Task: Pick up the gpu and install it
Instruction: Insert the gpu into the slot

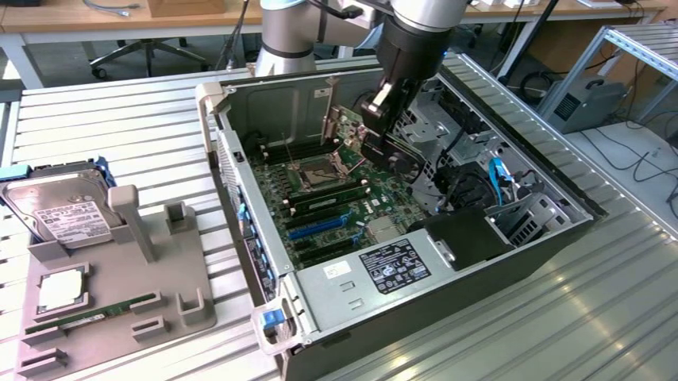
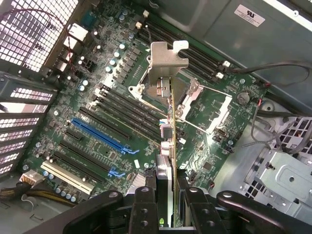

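Ribbed metal table (image 1: 551, 317) in a lab, with desks and cables behind. Open computer case (image 1: 228, 151) lies on its side mid-table, motherboard (image 1: 317, 198) facing up and power supply (image 1: 387, 266) at its near end. Grey tray (image 1: 159, 270) sits by the table edge on the exterior view's left. It holds a hard drive (image 1: 63, 210) at the far end, a processor chip (image 1: 63, 290) and a memory stick (image 1: 90, 316) nearer the front.

Arm reaches down into the case from the far side. Gripper (image 2: 168, 200) is partly closed, fingers (image 2: 146, 200) clamped on both faces of the gpu (image 2: 169, 130). Card is held on edge, silver bracket at the end away from the gripper. It hangs over the middle of the motherboard by the processor socket (image 2: 204, 105), raised off the board, not seated in any slot. Blue slot (image 2: 100, 134) and the black slots beside it lie off to one side of the card, all unfilled.
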